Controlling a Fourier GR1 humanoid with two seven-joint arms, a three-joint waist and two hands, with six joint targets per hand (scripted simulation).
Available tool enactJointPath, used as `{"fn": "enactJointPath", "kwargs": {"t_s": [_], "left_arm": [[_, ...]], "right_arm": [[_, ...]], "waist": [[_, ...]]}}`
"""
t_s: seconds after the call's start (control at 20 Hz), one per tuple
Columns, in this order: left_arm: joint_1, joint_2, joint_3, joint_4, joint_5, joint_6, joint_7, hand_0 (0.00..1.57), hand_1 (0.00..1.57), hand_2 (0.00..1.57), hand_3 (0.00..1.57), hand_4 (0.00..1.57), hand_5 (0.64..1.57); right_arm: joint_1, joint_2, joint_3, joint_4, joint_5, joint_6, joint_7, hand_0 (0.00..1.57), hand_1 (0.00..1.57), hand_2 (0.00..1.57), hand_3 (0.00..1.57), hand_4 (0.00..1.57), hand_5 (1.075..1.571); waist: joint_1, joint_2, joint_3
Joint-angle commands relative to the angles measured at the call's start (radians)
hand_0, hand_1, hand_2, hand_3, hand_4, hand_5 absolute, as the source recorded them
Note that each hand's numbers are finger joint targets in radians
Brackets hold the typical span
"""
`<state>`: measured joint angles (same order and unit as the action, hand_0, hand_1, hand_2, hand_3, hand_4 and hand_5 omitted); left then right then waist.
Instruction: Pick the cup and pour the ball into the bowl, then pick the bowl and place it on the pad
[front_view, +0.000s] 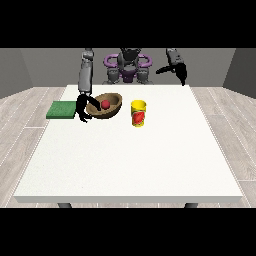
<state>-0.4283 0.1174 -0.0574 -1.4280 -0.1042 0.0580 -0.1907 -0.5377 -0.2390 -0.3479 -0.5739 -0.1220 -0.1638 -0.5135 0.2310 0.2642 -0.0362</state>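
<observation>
A brown bowl (111, 106) sits tilted on the table's far left part, with a red ball (105, 104) inside it. The hand at the view's left (81, 109) is at the bowl's left rim, with fingers curled round that rim. A yellow cup (138, 113) with a red mark stands upright just right of the bowl. A green pad (61, 110) lies at the table's left edge, beside that hand. The hand at the view's right (180, 71) hangs raised above the table's far right corner, its fingers pointing down.
The white table (130, 160) stretches wide toward the camera. The robot's torso (128, 67) stands behind the far edge.
</observation>
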Motion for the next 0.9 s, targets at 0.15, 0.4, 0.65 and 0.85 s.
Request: {"fn": "enactJointPath", "kwargs": {"t_s": [0.15, 0.4, 0.65, 0.85], "left_arm": [[-0.007, -0.005, 0.003, 0.051, 0.025, -0.034, -0.001, 0.00, 0.00, 0.00, 0.00, 0.76, 1.507], [0.064, 0.009, 0.053, 0.145, 0.064, -0.055, 0.003, 0.00, 0.00, 0.00, 0.00, 0.96, 1.422], [0.085, 0.056, 0.161, 0.305, 0.093, -0.048, -0.059, 0.00, 0.00, 0.00, 0.00, 1.00, 1.411], [0.160, 0.072, 0.164, 0.278, 0.099, -0.064, -0.024, 0.00, 0.00, 0.00, 0.00, 1.00, 1.407]], "right_arm": [[0.034, -0.021, 0.108, 0.065, 0.176, -0.273, 0.205, 1.57, 1.57, 1.57, 1.40, 0.92, 1.565], [-0.024, -0.056, 0.185, 0.054, 0.236, -0.268, 0.486, 1.57, 1.57, 1.57, 0.95, 0.87, 1.567], [-0.161, -0.042, 0.261, -0.031, 0.275, -0.218, 0.715, 1.57, 1.57, 1.57, 0.89, 0.81, 1.565], [-0.111, -0.085, 0.247, -0.062, 0.251, -0.135, 0.776, 1.57, 1.57, 1.57, 0.74, 0.81, 1.567]], "waist": [[0.038, -0.011, 0.0307], [-0.020, -0.209, 0.0326], [-0.175, -0.287, 0.0339], [-0.191, -0.371, 0.0357]]}}
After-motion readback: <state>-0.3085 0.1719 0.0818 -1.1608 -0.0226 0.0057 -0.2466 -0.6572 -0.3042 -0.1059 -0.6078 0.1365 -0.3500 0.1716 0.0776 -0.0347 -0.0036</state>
